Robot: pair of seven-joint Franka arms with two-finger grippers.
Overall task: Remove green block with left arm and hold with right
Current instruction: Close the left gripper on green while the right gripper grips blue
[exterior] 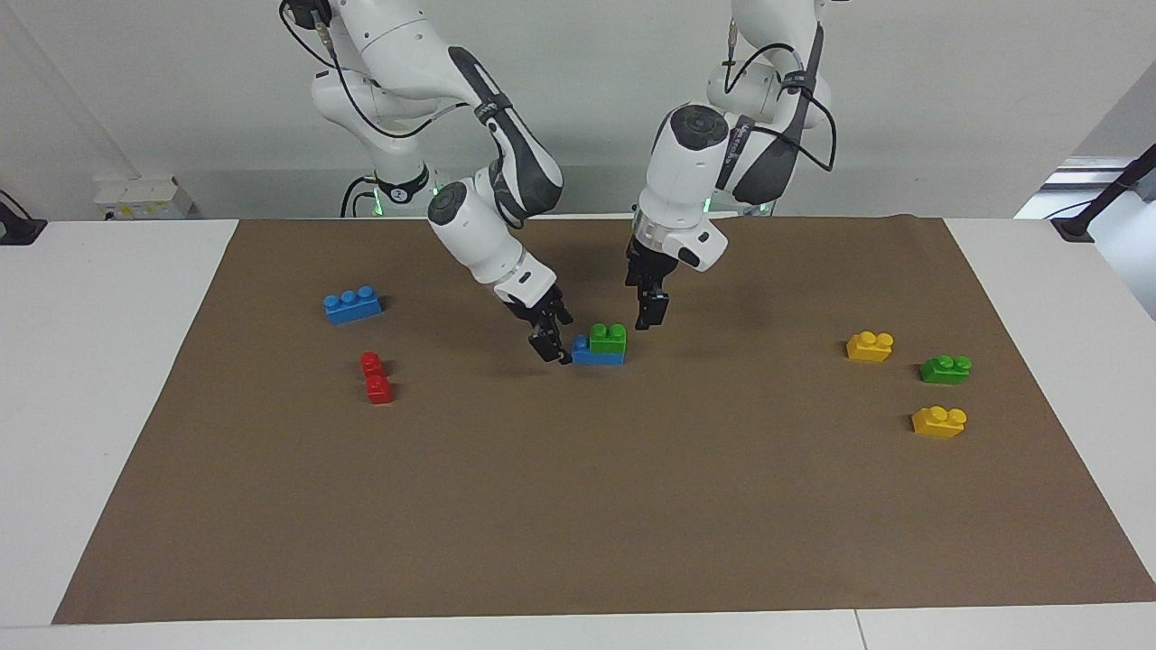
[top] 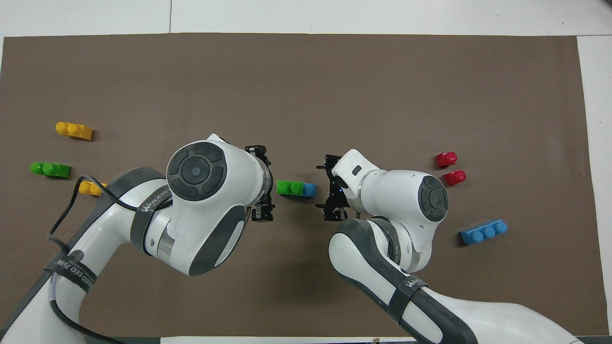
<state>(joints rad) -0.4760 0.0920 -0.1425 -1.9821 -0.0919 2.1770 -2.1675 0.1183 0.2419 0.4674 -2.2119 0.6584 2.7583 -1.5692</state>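
So the green block (exterior: 608, 337) sits stacked on a blue brick (exterior: 596, 354) right in the middle of the brown mat (exterior: 578, 506) on the table (exterior: 90, 406), covering the end toward the left arm and leaving one blue stud bare at the other end. The right claw (exterior: 552, 348) is down at that bare blue end, fingers spread wide, just beside the brick and holding nothing. The left claw (exterior: 650, 311) hangs just beside the green block at the other end, also wide open and empty.

Off toward the right arm's end there's another blue brick (exterior: 353, 305) and two red pieces (exterior: 375, 377). Toward the left arm's end sit two yellow bricks (exterior: 870, 346) and a second green brick (exterior: 946, 368).
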